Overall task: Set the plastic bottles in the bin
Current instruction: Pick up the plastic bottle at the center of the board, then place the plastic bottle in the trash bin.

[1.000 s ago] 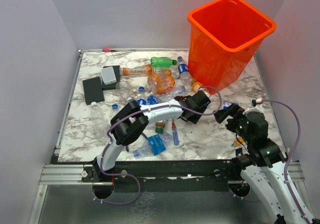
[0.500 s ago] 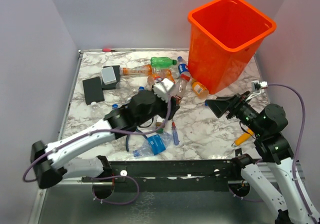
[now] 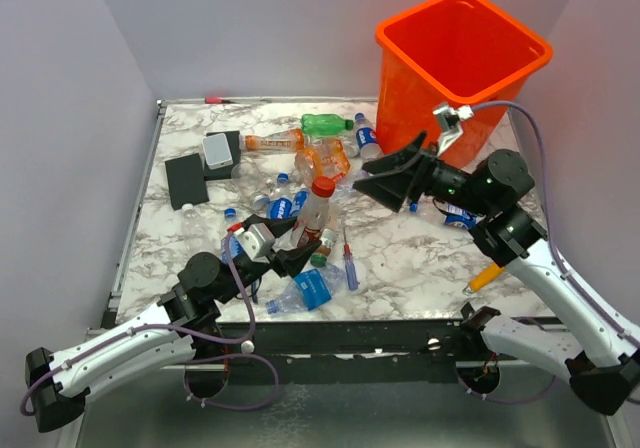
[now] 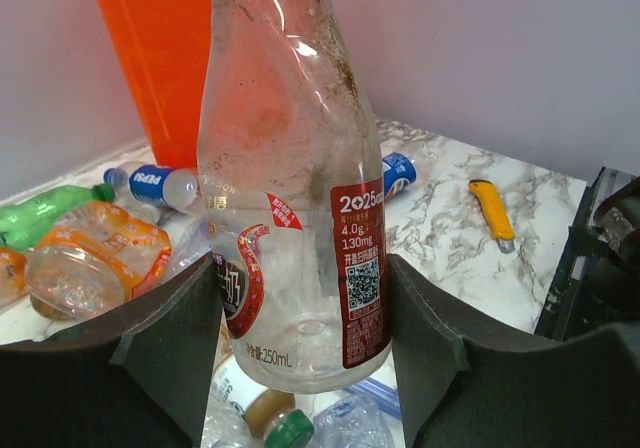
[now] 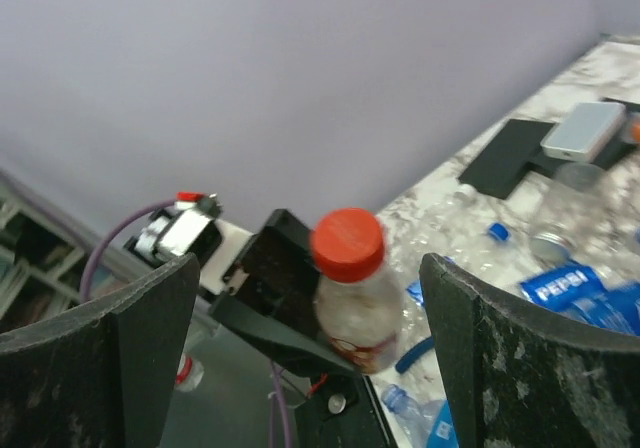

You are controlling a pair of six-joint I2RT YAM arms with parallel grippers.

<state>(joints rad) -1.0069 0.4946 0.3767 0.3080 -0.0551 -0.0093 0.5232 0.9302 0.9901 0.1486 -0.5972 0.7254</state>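
The left gripper (image 3: 295, 248) clamps a clear red-capped bottle (image 3: 315, 213) upright over the middle of the table (image 3: 420, 268), well apart from the orange bin (image 3: 415, 63) at the far right. The right gripper (image 3: 388, 180) hangs wide open and empty near the bin. Many other bottles (image 3: 322, 158) lie scattered and none shows inside the bin, so the task seems barely begun.

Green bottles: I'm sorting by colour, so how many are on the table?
1. The green bottle lies near the table's far edge, left of the bin. More could be hidden under other bottles.
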